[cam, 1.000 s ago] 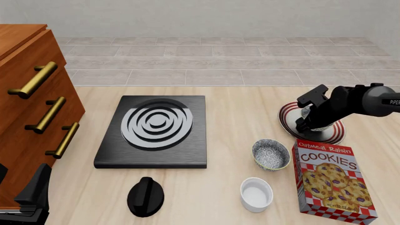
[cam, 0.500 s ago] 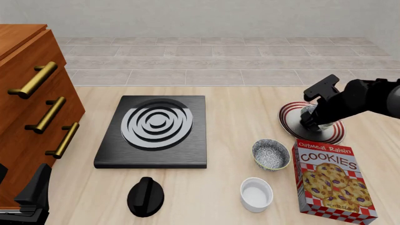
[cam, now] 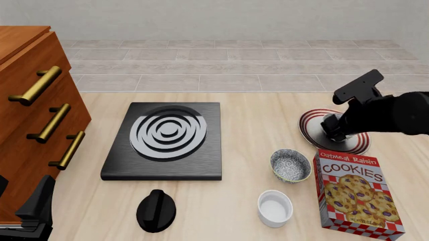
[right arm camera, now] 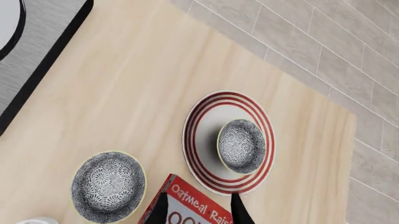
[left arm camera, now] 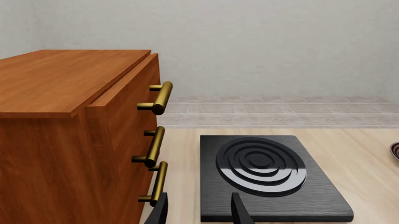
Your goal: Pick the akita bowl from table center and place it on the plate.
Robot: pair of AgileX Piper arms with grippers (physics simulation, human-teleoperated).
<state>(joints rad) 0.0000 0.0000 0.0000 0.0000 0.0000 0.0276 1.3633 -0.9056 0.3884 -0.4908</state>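
Pale wooden table [cam: 254, 120], tiled floor beyond, plain wall behind. Right gripper [right arm camera: 198, 209]: fingers apart, nothing between them, poised above the plate's near edge. Akita bowl [right arm camera: 241, 145]: sits upright on the plate [right arm camera: 201, 140], off-centre toward one rim, clear of the fingers; placement reads as done. Step in hand, by judgement: withdrawal; best done by lifting straight up with the fingers kept spread, then drawing back only once well above the bowl's rim, so neither finger clips it nor drags the plate. Cookie box [cam: 357, 193]: lies just beside the plate, directly under the fingertips in the wrist view; the chief obstacle to any low retreat, liable to slide if brushed. Twin speckled bowl [cam: 290, 165], yellower rim: just beside the box on the side toward the stove, apart from the gripper. White ramekin [cam: 276, 208]: nearer the arms' side, well apart. Black knob-shaped object [cam: 156, 210]: well apart, toward the left arm. Stove burner [cam: 166, 138]: black slab with ringed top, well apart from the right gripper, ahead of the left. Left gripper [left arm camera: 198, 212]: fingers apart, empty, parked low beside the wooden cabinet [cam: 33, 115] with brass handles, uninvolved.
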